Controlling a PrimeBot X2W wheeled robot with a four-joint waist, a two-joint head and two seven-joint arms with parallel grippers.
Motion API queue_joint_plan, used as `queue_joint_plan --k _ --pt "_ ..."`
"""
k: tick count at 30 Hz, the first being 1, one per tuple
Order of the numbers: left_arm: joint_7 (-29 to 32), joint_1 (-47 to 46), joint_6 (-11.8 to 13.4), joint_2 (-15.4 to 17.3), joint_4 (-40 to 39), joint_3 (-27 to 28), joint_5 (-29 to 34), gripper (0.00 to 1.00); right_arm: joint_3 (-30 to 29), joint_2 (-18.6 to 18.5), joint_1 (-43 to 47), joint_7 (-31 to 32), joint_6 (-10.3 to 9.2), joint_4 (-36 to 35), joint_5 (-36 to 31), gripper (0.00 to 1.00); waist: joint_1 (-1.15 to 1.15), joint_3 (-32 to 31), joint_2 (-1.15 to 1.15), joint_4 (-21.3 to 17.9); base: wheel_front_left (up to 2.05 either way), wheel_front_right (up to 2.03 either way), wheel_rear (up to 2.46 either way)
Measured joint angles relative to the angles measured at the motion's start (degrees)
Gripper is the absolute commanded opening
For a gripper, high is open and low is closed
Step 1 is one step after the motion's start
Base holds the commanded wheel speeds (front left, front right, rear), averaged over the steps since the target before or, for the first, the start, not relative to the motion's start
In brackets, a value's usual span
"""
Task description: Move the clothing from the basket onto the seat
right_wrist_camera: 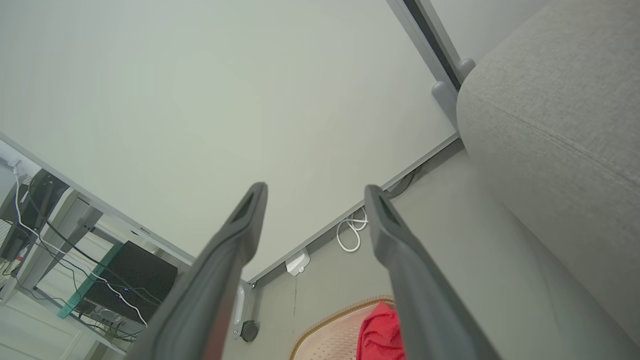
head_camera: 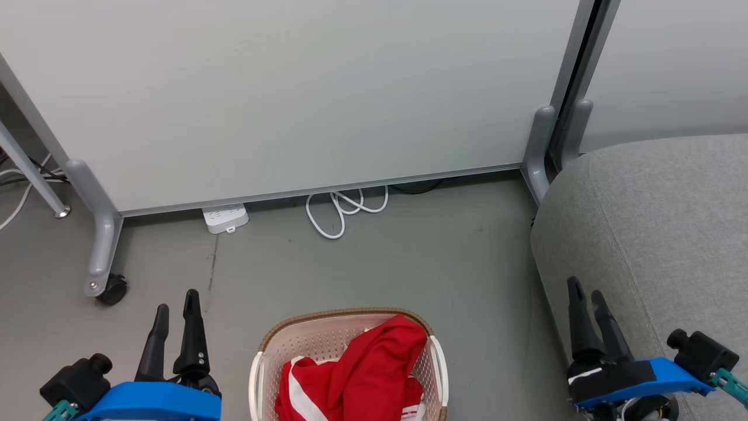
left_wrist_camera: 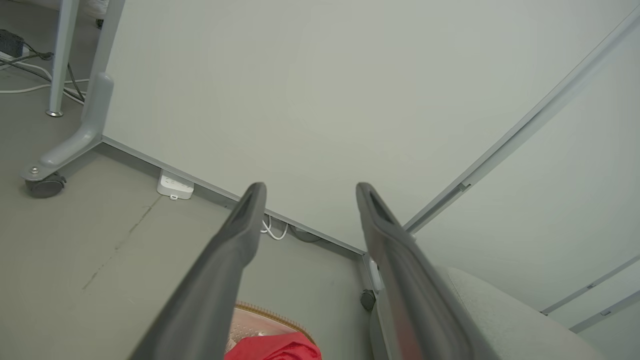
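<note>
basket (head_camera: 325, 317) before partition (head_camera: 292, 99), cable (head_camera: 340, 211), power strip (head_camera: 225, 218)

The bottom edge cuts off the near end of the basket (head_camera: 320, 344) and the red clothing (head_camera: 365, 374) in it, while the seat (head_camera: 660, 234) runs past the right edge.

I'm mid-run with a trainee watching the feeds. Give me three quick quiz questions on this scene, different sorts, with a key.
1. True or false: the red clothing already lies on the grey seat.
2. Multiple choice: the laundry basket stands on A) the floor, B) the seat, C) a table.
3. Fill in: the left hand and the right hand are both ___ and hold nothing.
Key: 1 false; 2 A; 3 open.
</note>
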Motion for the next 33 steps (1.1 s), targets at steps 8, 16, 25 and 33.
queue_joint_plan --k 8,16,25,33 --pt "-1.19 0.0 0.02 0.1 0.29 -0.85 5.17 1.0 0.53 -0.01 -0.06 -1.33 0.0 0.81 -5.35 1.0 0.0 -0.12 0.0 0.08 0.0 0.0 0.0" --pt "-2.41 0.01 0.2 0.18 0.52 -1.41 9.67 1.0 1.15 -0.01 -0.1 -2.52 0.0 1.24 -9.81 1.0 0.0 -0.14 0.0 0.14 0.0 0.0 0.0" --pt "-3.65 0.01 0.52 0.31 0.68 -1.87 14.33 1.0 1.69 -0.02 -0.22 -3.74 0.0 1.57 -14.63 1.0 0.0 -0.32 0.0 0.33 0.0 0.0 0.0" --pt "-4.7 0.01 0.6 0.36 0.91 -2.47 17.97 1.0 2.0 -0.03 -0.27 -4.79 0.0 1.74 -18.59 1.0 0.0 -0.45 0.0 0.54 0.0 0.0 0.0"
